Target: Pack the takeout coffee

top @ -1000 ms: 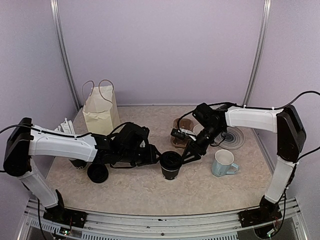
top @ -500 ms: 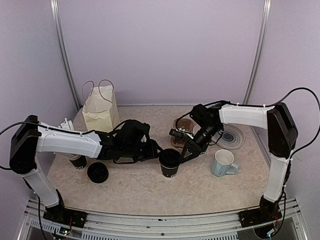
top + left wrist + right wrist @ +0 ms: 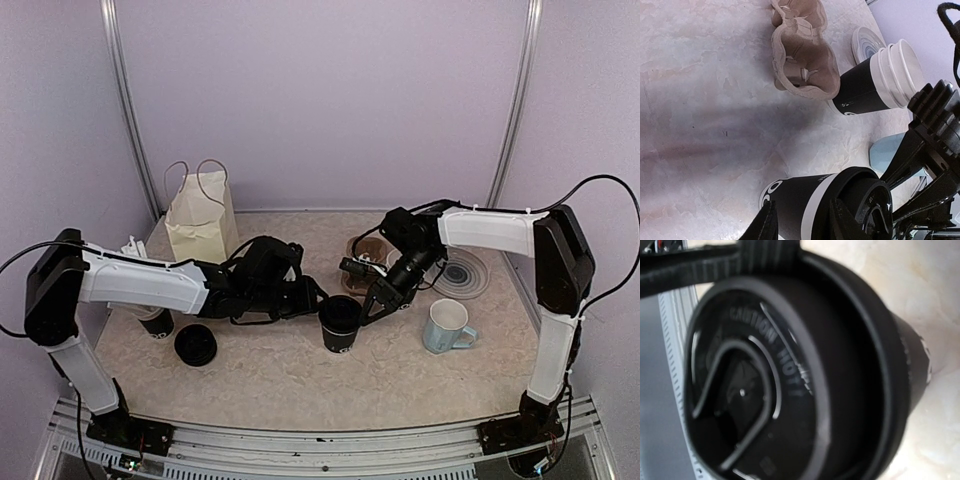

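One takeout coffee cup (image 3: 340, 330), black with white lettering, stands upright mid-table with a black lid (image 3: 765, 390) on it. My left gripper (image 3: 318, 300) reaches it from the left, rolled on its side. In the left wrist view its two fingertips (image 3: 767, 222) stand apart, one left and one right, against the cup's wall (image 3: 800, 200). My right gripper (image 3: 368, 308) comes from the right. Its fingers (image 3: 910, 160) spread onto the lid's top (image 3: 875, 205), and its own view shows the lid, part of the cup and the table. A second, unlidded black cup (image 3: 865, 90) stands by the cardboard carrier (image 3: 802, 60).
A paper bag (image 3: 200, 222) stands at the back left. The carrier (image 3: 362, 250) lies behind the right gripper. A light-blue mug (image 3: 447, 327) and a ringed grey disc (image 3: 465, 275) sit to the right. A loose black lid (image 3: 195, 345) and another black cup (image 3: 157, 324) sit under the left arm.
The left gripper has slid slightly back, up against the cup's side. The right gripper has settled closer onto the lid. Both pairs of fingers have narrowed.
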Available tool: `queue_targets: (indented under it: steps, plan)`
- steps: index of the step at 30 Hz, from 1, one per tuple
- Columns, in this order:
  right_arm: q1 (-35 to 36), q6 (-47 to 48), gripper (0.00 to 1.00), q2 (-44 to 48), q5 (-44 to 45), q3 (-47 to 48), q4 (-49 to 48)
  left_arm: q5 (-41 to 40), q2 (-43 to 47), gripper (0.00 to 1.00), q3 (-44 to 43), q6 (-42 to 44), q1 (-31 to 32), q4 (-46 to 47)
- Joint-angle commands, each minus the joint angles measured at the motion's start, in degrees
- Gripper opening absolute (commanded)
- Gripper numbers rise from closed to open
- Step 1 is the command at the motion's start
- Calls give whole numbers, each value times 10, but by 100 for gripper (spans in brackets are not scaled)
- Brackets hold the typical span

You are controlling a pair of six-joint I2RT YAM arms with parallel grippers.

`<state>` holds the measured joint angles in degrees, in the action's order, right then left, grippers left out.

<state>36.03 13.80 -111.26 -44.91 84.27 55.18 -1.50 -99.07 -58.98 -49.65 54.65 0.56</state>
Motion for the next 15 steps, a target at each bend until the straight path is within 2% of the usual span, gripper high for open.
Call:
queue_targets:
  steps: [1, 3, 7, 15]
  plan:
    - [3, 9, 28, -41, 201, -15, -93, 44, -72, 32, 17, 26, 55, -221]
    - [3, 17, 28, -25, 191, -9, -96, 42, -59, 28, 3, 26, 77, -234]
    - [2, 25, 30, -6, 168, 5, -94, 22, -40, 28, -40, 10, 105, -269]
    - [4, 35, 32, -20, 131, 25, -77, 4, -5, 28, -60, -7, 110, -287]
